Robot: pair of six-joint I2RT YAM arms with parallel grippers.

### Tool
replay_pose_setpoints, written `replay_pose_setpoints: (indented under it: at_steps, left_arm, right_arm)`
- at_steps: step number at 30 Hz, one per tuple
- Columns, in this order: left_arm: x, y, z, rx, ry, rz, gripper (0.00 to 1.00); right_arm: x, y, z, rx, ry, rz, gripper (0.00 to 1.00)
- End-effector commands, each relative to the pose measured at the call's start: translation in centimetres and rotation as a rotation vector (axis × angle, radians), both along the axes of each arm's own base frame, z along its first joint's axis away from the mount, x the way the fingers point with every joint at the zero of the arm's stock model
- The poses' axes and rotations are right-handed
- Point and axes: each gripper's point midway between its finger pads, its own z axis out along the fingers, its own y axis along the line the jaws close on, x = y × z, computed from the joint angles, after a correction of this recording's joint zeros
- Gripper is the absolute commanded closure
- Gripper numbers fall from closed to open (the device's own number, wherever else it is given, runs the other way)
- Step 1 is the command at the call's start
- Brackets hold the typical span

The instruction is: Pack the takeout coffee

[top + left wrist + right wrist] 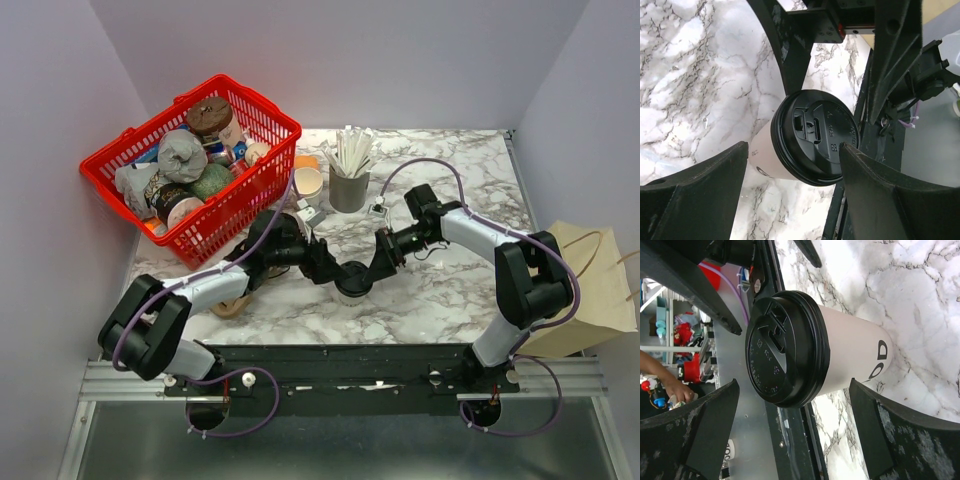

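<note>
Both arms stretched inward, low; left fingers, right fingers apart, straddling upright takeout coffee.

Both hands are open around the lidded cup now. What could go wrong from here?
The left hand and right hand both straddle the takeout coffee; closing together, they may collide or tip it.
A hard squeeze might crush the paper wall and loosen the black lid.

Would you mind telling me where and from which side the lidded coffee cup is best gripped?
Grip the coffee cup on its paper wall just below the black lid, coming in level from the side. It stands upright, and the wider lid rim should stop it slipping through.
</note>
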Motion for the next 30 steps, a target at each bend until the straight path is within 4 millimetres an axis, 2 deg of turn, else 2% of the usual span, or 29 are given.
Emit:
replay_pose_setpoints:
  at_steps: [1,10,22,26,30]
  left_arm:
    - [0.0,-0.3,-0.2,-0.034,0.038,-0.015,0.19]
    - [0.7,0.0,-1.3,-0.098,0.155,0.003,0.21]
    - [0.6,0.1,-2.6,-0.107,0.211,0.017,0.22]
    - [0.5,0.2,-2.8,-0.107,0.214,0.018,0.22]
    - [0.5,0.2,-3.0,-0.107,0.215,0.021,0.22]
  right_arm:
    - [-0.6,0.3,-0.6,0.01,-0.005,0.031,0.0]
    - [-1.4,0.6,-1.6,-0.011,-0.023,0.06,0.0]
    - [-0.9,0.5,-3.4,-0.065,-0.019,0.028,0.0]
    - [-0.7,1.0,-2.8,-0.027,0.009,0.027,0.0]
    - [-1.0,1.5,-1.3,0.046,0.026,0.048,0.0]
